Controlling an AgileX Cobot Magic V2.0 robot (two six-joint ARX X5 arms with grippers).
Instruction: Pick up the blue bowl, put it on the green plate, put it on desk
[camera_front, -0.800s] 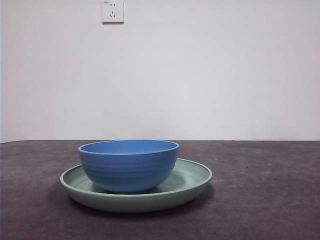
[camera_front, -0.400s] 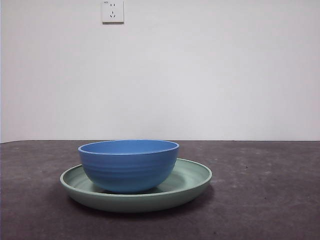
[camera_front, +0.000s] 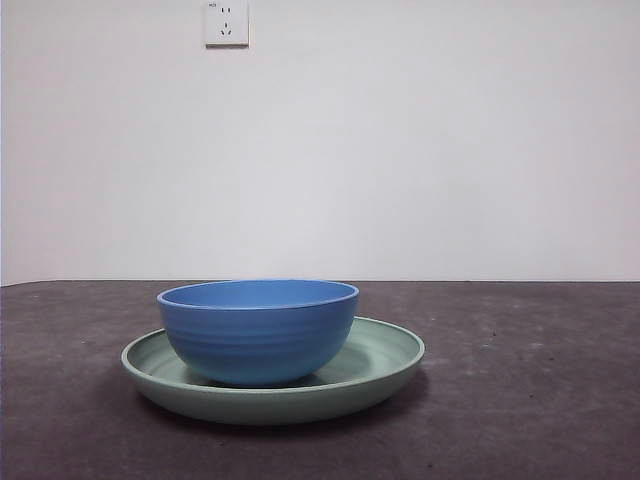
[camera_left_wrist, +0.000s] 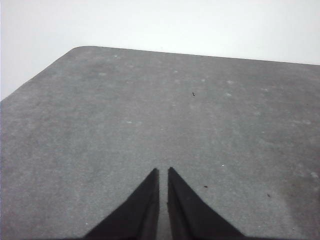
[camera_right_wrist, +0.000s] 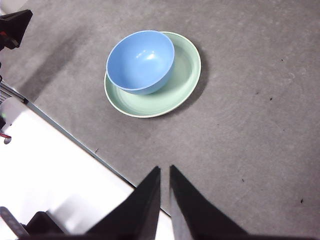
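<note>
The blue bowl (camera_front: 258, 330) stands upright in the green plate (camera_front: 385, 365), toward one side of it, on the desk (camera_front: 540, 400). The right wrist view shows the bowl (camera_right_wrist: 141, 61) and the plate (camera_right_wrist: 185, 75) from high above. My right gripper (camera_right_wrist: 165, 172) is shut and empty, high and well apart from them. My left gripper (camera_left_wrist: 163, 174) is shut and empty over bare desk (camera_left_wrist: 150, 110); bowl and plate are out of its view. Neither gripper shows in the front view.
A wall socket (camera_front: 226, 22) sits on the white wall behind. The desk's edge (camera_right_wrist: 75, 137) runs near the plate in the right wrist view, with white floor and black equipment (camera_right_wrist: 12, 27) beyond it. A rounded desk corner (camera_left_wrist: 80, 49) shows in the left wrist view.
</note>
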